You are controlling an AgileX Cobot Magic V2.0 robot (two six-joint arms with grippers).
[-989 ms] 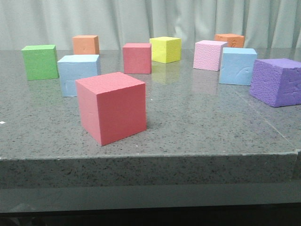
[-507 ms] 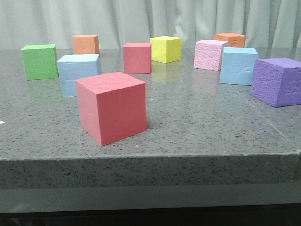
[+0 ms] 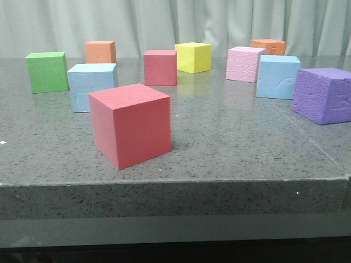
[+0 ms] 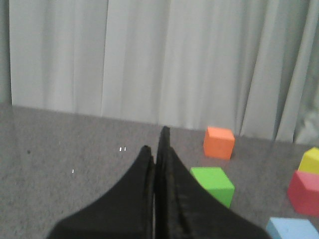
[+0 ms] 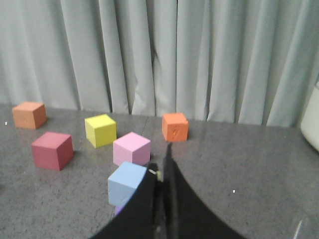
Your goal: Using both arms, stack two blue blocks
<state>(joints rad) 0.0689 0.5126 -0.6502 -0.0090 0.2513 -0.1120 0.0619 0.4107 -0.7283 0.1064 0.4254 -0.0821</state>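
**Both grippers shut, empty, nothing moved yet**

L gripper (image 4: 155,144) was closed w/ nothing in it: fingers pressed together in its wrist view, tips up over bare table (image 3: 230,148). R gripper (image 5: 160,162) same, jaws together, no block held. Neither arm showed in front view.

Change vs 1.0 s and 0.5 s ago: basically none. Front view matched across all three; every cube sat where it was, no arm entered. Meaning for task: stacking not started, both blue blocks on the table and well apart, approach phase at most imo.

Task blocks:
- L blue (image 3: 91,86): left-mid table, just right of green (image 3: 46,71), behind and left of big red (image 3: 130,125), in front of orange (image 3: 100,52). In L wrist view only a corner of it showed (image 4: 294,229) at frame edge, off to the side of the closed tips, past green (image 4: 213,185). Not lined up w/ gripper.
- R blue (image 3: 277,76): right side, just beside pink (image 3: 244,64), in front of 2nd orange (image 3: 267,46), purple (image 3: 322,96) nearer the cam on its right. In R wrist view it sat (image 5: 127,183) right next to the finger tips, partly hidden by them, pink (image 5: 131,149) just beyond.

Judgement: R arm was closer to its block than L. Both would need to open before any grasp. Far red (image 3: 160,67) and yellow (image 3: 193,57) sat between the two blues, toward the back.
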